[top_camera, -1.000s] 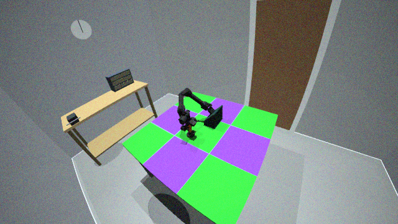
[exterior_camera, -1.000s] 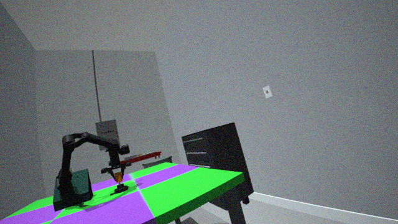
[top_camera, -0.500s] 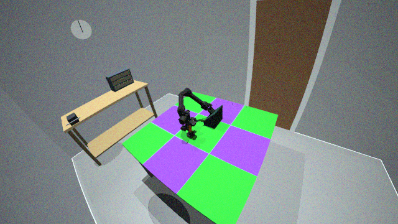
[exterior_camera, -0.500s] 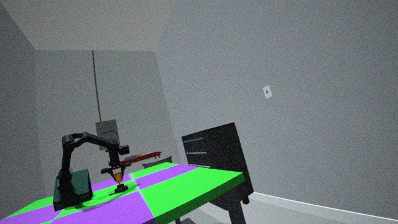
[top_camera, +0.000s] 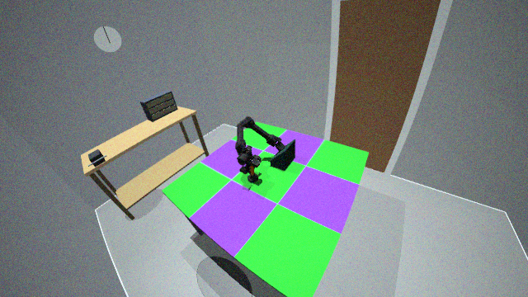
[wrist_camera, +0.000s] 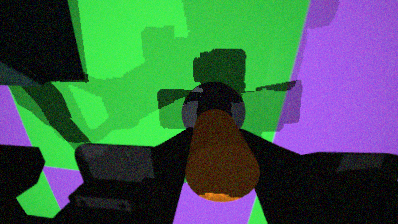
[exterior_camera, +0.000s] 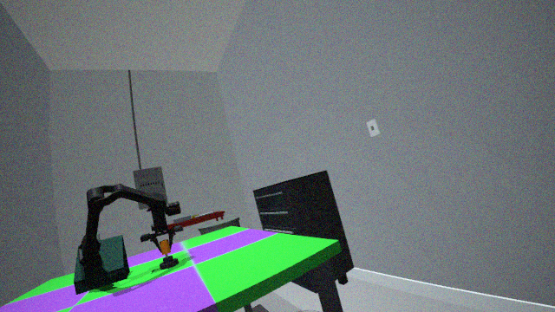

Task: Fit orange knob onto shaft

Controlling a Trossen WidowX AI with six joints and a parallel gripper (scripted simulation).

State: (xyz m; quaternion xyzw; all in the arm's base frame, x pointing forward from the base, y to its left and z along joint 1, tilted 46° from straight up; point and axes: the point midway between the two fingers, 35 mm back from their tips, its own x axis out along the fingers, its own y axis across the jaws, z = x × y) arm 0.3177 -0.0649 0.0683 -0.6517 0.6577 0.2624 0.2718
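Note:
The orange knob [top_camera: 252, 171] [exterior_camera: 165, 246] [wrist_camera: 222, 160] is upright between the fingertips of my gripper [top_camera: 252, 172] [exterior_camera: 165, 249] [wrist_camera: 215, 132], which is shut on it. The dark round pedestal [top_camera: 252, 179] [exterior_camera: 169, 263] [wrist_camera: 213, 92] stands on the table directly below the knob. In the exterior view the knob's lower end is just above the pedestal's top; whether they touch I cannot tell. In the wrist view the knob covers the near part of the pedestal. The silver shaft, its flat side and the knob's hole are hidden.
A dark teal box-like panel [top_camera: 285, 157] [exterior_camera: 114, 256] [wrist_camera: 40, 40] stands on the table near the arm's base. The checkered green and purple table top [top_camera: 256, 214] [exterior_camera: 260, 260] carries the arm. A wooden shelf bench [top_camera: 136, 134] and a dark drawer cabinet [exterior_camera: 308, 208] stand beyond the table.

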